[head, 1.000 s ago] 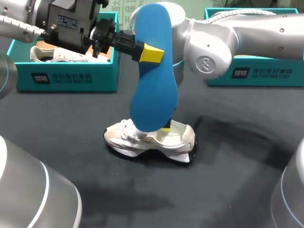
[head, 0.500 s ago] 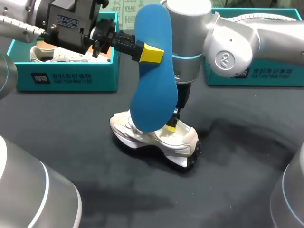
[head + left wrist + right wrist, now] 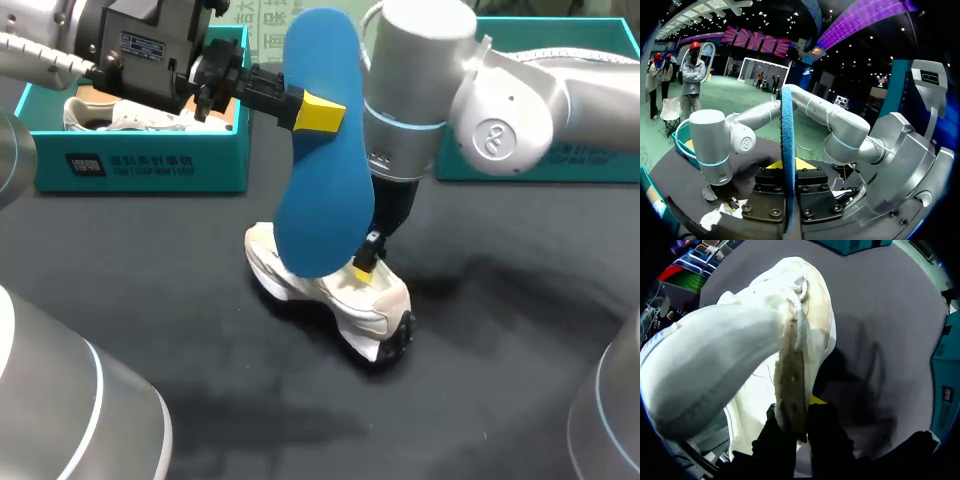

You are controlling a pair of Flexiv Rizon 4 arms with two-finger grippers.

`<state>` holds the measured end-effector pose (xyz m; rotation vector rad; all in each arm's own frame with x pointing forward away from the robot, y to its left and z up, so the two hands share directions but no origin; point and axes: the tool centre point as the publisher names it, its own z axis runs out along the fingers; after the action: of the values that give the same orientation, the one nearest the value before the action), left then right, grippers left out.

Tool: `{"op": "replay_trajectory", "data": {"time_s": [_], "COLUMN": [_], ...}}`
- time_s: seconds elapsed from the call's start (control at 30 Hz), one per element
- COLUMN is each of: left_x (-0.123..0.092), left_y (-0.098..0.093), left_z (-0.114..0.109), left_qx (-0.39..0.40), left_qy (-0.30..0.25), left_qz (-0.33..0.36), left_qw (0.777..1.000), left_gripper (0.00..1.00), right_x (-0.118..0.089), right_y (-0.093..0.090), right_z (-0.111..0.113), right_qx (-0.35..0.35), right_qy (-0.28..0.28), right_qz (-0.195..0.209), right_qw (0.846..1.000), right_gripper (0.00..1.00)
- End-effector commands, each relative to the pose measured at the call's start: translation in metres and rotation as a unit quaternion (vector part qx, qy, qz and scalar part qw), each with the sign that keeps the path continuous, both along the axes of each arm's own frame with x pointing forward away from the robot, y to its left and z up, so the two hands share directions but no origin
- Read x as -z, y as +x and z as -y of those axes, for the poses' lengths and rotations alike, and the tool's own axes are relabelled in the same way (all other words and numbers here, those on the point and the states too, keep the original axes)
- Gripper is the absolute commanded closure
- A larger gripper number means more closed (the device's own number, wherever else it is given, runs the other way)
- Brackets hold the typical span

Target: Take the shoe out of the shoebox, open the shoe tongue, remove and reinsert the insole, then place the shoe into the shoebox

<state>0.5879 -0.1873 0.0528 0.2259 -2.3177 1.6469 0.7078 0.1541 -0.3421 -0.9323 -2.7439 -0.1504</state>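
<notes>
On the dark surface (image 3: 480, 400), behind the white shoe (image 3: 330, 290), stand the left shoebox (image 3: 140, 165) and the right shoebox (image 3: 540, 160), both teal. The shoe sits outside both. Above the shoe the blue insole (image 3: 325, 170) hangs upright, with the left hand (image 3: 315, 113) clamped on it. The right hand (image 3: 365, 262) pinches the shoe's upper edge from two sides.

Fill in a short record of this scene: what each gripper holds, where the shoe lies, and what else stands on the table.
left gripper: shut on the blue insole, held upright off the table
right gripper: shut on the rim of the shoe
shoe: white, on the table, outside both boxes
left shoebox: teal, open, second shoe inside
right box: teal, contents not visible
progress: insole out, not yet reinserted
</notes>
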Motion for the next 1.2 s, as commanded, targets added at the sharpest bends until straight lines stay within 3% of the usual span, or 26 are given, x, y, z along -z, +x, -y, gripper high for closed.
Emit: {"op": "replay_trajectory", "data": {"time_s": [0.03, 0.1, 0.63, 0.87, 1.2], "left_x": [0.0, 0.0, 0.0, 0.0, 0.0], "left_y": [0.001, 0.001, 0.001, 0.001, 0.001], "left_z": [0.001, 0.001, 0.001, 0.001, 0.001], "left_qx": [0.001, 0.001, 0.001, 0.001, 0.001], "left_qy": [0.002, 0.002, 0.002, 0.002, 0.002], "left_qz": [0.0, 0.0, 0.0, 0.0, 0.0], "left_qw": [1.0, 1.0, 1.0, 1.0, 1.0], "left_gripper": [1.0, 1.0, 1.0, 1.0, 1.0], "right_x": [-0.006, -0.007, -0.007, -0.005, 0.016], "right_y": [-0.02, -0.027, -0.027, -0.034, -0.037], "right_z": [0.007, 0.004, 0.004, -0.01, -0.009], "right_qx": [0.134, 0.182, 0.182, 0.279, 0.323], "right_qy": [0.033, 0.044, 0.044, 0.044, 0.051], "right_qz": [0.031, 0.032, 0.032, 0.027, 0.026], "right_qw": [0.99, 0.982, 0.982, 0.959, 0.945], "right_gripper": [1.0, 1.0, 1.0, 1.0, 1.0]}}
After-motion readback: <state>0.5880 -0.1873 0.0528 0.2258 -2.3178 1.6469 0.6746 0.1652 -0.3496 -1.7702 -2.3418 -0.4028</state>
